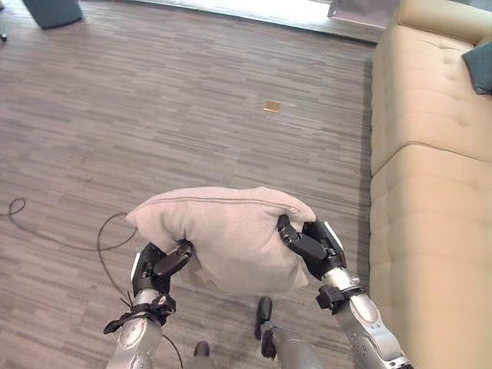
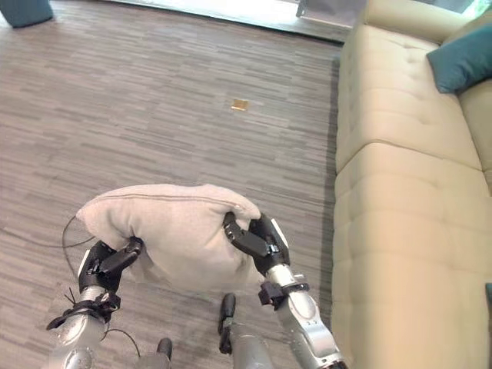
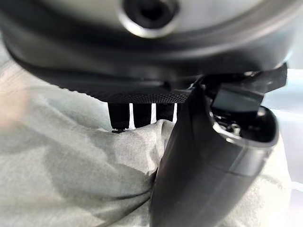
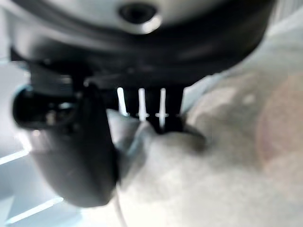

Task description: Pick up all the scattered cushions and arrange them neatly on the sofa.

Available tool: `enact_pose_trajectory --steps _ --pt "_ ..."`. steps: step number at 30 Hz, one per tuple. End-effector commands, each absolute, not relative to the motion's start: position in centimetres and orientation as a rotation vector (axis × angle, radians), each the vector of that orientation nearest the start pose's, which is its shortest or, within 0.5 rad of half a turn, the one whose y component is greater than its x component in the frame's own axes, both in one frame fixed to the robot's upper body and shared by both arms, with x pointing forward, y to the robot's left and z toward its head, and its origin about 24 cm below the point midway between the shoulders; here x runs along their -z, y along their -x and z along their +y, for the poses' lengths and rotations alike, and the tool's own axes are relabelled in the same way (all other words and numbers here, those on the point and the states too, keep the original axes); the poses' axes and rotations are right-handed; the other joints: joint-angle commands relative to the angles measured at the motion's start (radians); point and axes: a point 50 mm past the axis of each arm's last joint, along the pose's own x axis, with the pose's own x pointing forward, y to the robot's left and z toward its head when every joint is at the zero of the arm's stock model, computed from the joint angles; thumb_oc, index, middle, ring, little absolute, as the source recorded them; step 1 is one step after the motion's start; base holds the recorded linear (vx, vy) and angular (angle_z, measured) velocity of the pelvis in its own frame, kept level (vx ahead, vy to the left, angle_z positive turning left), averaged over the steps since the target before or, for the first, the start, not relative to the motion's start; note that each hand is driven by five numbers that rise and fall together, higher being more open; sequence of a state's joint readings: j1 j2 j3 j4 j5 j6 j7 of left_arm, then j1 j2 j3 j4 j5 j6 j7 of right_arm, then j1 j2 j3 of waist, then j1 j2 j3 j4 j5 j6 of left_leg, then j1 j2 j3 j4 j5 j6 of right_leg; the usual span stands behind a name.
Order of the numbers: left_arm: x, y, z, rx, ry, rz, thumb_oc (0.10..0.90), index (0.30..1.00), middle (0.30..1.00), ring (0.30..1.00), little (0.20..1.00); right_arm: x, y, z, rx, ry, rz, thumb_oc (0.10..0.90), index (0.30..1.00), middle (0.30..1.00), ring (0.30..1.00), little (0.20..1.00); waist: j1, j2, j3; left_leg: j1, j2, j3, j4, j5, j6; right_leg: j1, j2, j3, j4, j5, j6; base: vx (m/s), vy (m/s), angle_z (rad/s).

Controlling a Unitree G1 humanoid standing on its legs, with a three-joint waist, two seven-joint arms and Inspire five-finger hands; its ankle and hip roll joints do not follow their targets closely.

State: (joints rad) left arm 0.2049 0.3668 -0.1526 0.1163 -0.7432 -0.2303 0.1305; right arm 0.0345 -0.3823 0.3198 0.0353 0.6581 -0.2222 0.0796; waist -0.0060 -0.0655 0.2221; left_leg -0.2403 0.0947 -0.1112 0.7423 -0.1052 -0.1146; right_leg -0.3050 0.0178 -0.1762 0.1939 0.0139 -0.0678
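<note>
Both hands clamp a pale grey cushion (image 1: 231, 234) held above the wood floor (image 1: 154, 115), the left hand (image 1: 157, 269) pinching its left end and the right hand (image 1: 311, 244) curled round its right end, just off the front edge of the beige sofa (image 1: 423, 192). Each wrist view shows what the head views cannot: thumb and fingers pressed into bunched grey fabric. A teal cushion (image 2: 461, 61) lies against the sofa's far backrest, more of it seen in the right eye view, while another teal cushion (image 1: 52, 11) sits on the floor's far left corner.
</note>
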Motion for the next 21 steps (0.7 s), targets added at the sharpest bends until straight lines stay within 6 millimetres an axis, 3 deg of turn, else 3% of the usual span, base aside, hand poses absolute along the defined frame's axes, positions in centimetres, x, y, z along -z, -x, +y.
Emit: enact_pose_trajectory --steps 1,2,3,4,6,8,10,13,14,15,17,18,19,21 --pt "-8.6 -23.1 15.5 0.265 0.417 -0.29 0.4 0.3 0.3 0.3 0.3 -10.8 -23.9 -10.6 -0.562 -0.414 -0.371 0.4 0.3 0.3 0.3 0.3 -0.022 -0.02 -0.032 0.073 0.004 0.053 0.164 0.177 0.039 0.11 -0.041 0.073 -0.113 0.0 0.082 0.33 -0.234 -1.01" --pt "-8.8 -23.0 15.6 0.251 0.395 -0.301 0.4 0.3 0.3 0.3 0.3 -10.9 -24.1 -10.9 -0.544 -0.391 -0.374 0.4 0.3 0.3 0.3 0.3 0.007 -0.032 -0.004 -0.065 -0.017 0.073 0.303 0.102 0.067 0.161 -0.026 0.107 -0.12 -0.026 0.062 0.38 -0.142 -0.77" --pt "-8.7 -23.1 15.5 0.237 0.391 -0.295 0.4 0.3 0.3 0.3 0.3 -10.9 -24.1 -11.0 -0.541 -0.401 -0.372 0.4 0.3 0.3 0.3 0.3 0.016 -0.034 0.0 -0.132 -0.042 0.085 0.293 0.066 0.068 0.184 -0.018 0.124 -0.124 -0.04 0.058 0.38 -0.142 -0.43" --pt "-8.7 -23.1 15.5 0.237 0.391 -0.295 0.4 0.3 0.3 0.3 0.3 -10.9 -24.1 -11.0 -0.541 -0.401 -0.372 0.4 0.3 0.3 0.3 0.3 0.015 -0.036 -0.003 -0.135 -0.044 0.086 0.291 0.07 0.068 0.18 -0.021 0.124 -0.124 -0.039 0.058 0.45 0.018 -0.31" --pt "-8.6 -22.9 15.6 0.223 0.388 -0.295 0.4 0.3 0.3 0.3 0.3 -10.7 -24.2 -11.0 -0.537 -0.431 -0.358 0.4 0.3 0.3 0.3 0.3 0.056 -0.04 0.004 -0.27 -0.069 0.093 0.143 0.043 0.056 0.27 -0.006 0.179 -0.144 -0.079 0.064 0.59 0.101 -0.49" --pt "-8.3 -22.7 15.8 0.215 0.39 -0.283 0.4 0.3 0.3 0.3 0.3 -10.4 -24.2 -11.1 -0.527 -0.434 -0.347 0.4 0.3 0.3 0.3 0.3 0.085 -0.031 -0.006 -0.242 -0.061 0.079 -0.225 0.074 0.052 0.326 0.005 0.203 -0.149 -0.119 0.079 0.69 0.206 -0.87" --pt "-8.3 -22.6 16.4 0.19 0.391 -0.286 0.4 0.3 0.3 0.3 0.3 -10.0 -24.3 -11.4 -0.506 -0.412 -0.335 0.4 0.3 0.3 0.3 0.3 0.123 -0.021 -0.015 -0.197 -0.051 0.023 -0.567 0.184 0.022 0.402 0.016 0.233 -0.167 -0.151 0.09 0.59 0.191 -0.94" --pt "-7.8 -22.4 16.5 0.17 0.393 -0.267 0.4 0.3 0.3 0.3 0.3 -9.2 -24.4 -11.7 -0.485 -0.386 -0.299 0.4 0.3 0.3 0.3 0.3 0.141 -0.029 -0.038 -0.186 -0.031 -0.015 -0.706 0.22 0.004 0.468 0.007 0.257 -0.173 -0.186 0.108 0.6 0.233 -0.7" --pt "-7.4 -22.3 16.5 0.177 0.373 -0.239 0.4 0.3 0.3 0.3 0.3 -8.8 -24.0 -11.7 -0.495 -0.377 -0.288 0.4 0.3 0.3 0.3 0.3 0.146 -0.039 -0.066 -0.149 -0.038 -0.019 -0.689 0.257 0.009 0.488 -0.042 0.26 -0.104 -0.189 0.145 0.85 0.462 -0.93" --pt "-7.4 -22.3 16.5 0.181 0.364 -0.24 0.4 0.3 0.3 0.3 0.3 -8.7 -23.9 -11.5 -0.499 -0.375 -0.283 0.4 0.3 0.3 0.3 0.3 0.144 -0.043 -0.073 -0.129 -0.046 -0.003 -0.69 0.252 0.02 0.461 -0.064 0.255 -0.037 -0.156 0.175 0.61 0.376 -0.72" --pt "-7.4 -22.3 16.5 0.181 0.364 -0.24 0.4 0.3 0.3 0.3 0.3 -8.7 -23.9 -11.5 -0.499 -0.375 -0.284 0.4 0.3 0.3 0.3 0.3 0.146 -0.04 -0.076 -0.132 -0.042 -0.003 -0.691 0.254 0.02 0.457 -0.061 0.257 -0.038 -0.153 0.175 0.13 0.105 -0.5" --pt "-7.5 -22.4 16.4 0.181 0.351 -0.244 0.4 0.3 0.3 0.3 0.3 -8.5 -23.9 -11.2 -0.514 -0.378 -0.27 0.4 0.3 0.3 0.3 0.3 0.141 -0.047 -0.068 -0.105 -0.069 0.014 -0.668 0.233 0.045 0.399 -0.103 0.248 0.096 -0.024 0.23 0.38 0.308 -0.63" --pt "-7.5 -22.6 16.4 0.193 0.327 -0.243 0.4 0.3 0.3 0.3 0.3 -8.2 -24.0 -11.0 -0.505 -0.373 -0.26 0.4 0.3 0.3 0.3 0.3 0.119 -0.031 -0.058 -0.047 -0.068 0.026 -0.654 0.196 0.068 0.297 -0.144 0.234 0.285 0.104 0.256 0.51 0.397 -0.45" --pt "-7.4 -22.8 16.5 0.18 0.322 -0.236 0.4 0.3 0.3 0.3 0.3 -8.1 -23.9 -10.8 -0.492 -0.375 -0.263 0.4 0.3 0.3 0.3 0.3 0.098 -0.014 -0.059 0.007 -0.05 0.04 -0.661 0.156 0.085 0.237 -0.188 0.176 0.332 0.123 0.235 0.55 0.31 -0.09"
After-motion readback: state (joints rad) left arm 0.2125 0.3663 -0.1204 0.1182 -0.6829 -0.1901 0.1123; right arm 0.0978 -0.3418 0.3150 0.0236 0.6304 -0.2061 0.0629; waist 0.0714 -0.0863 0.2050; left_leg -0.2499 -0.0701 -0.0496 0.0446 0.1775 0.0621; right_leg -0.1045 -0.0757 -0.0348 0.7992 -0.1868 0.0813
